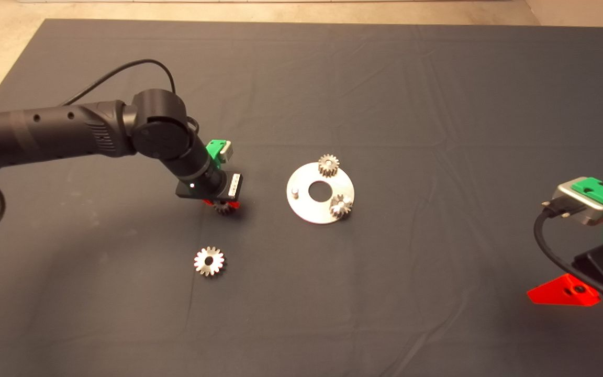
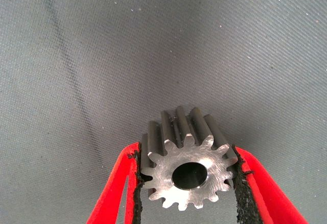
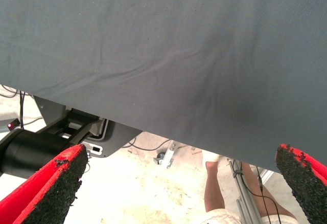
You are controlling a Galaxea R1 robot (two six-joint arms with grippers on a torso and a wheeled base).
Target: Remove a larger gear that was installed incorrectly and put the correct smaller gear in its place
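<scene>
The left arm reaches in over the mat, its left gripper clamped on something. The right gripper waits at the lower right edge, fingers spread wide.

Left arm: matte black tube, small round holes along side, bulky rounded joint, thin black cable looping above. Left hand: green mount, red fingers with crumbly black pads. Right hand: green bracket, silver connector, black cable (one screw in red finger).
</scene>
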